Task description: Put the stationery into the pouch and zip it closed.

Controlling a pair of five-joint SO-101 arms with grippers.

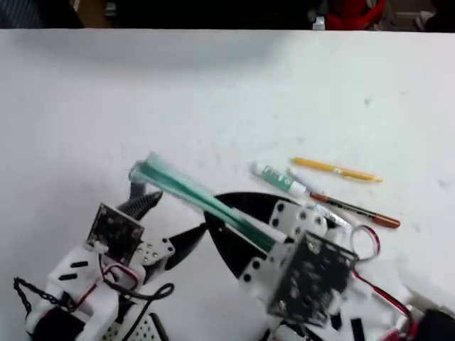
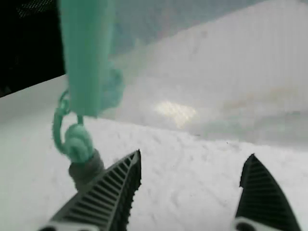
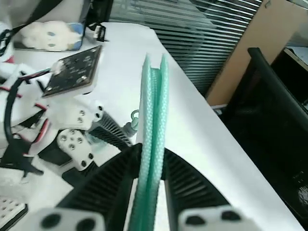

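Note:
A teal mesh pouch [image 1: 186, 193] is held on edge over the table, with my right gripper [image 1: 229, 219] shut on its near half. In the right wrist view the pouch [image 3: 154, 110] runs straight out from between that gripper's [image 3: 153, 152] black jaws. My left gripper [image 2: 195, 157] stands open by the pouch's far end, right beside the teal zipper cord [image 2: 76, 140] and its grey bead [image 2: 85, 168], touching neither. The stationery lies on the table right of the pouch: a yellow pen [image 1: 334, 169], a green-and-white tube [image 1: 279, 179] and a brown pencil [image 1: 355, 209].
The white table [image 1: 227, 92] stretches far back and to the left. Both arm bases and their cables [image 1: 121, 284] crowd the front edge. A dark chair [image 3: 269, 110] and window blinds stand beyond the table's side.

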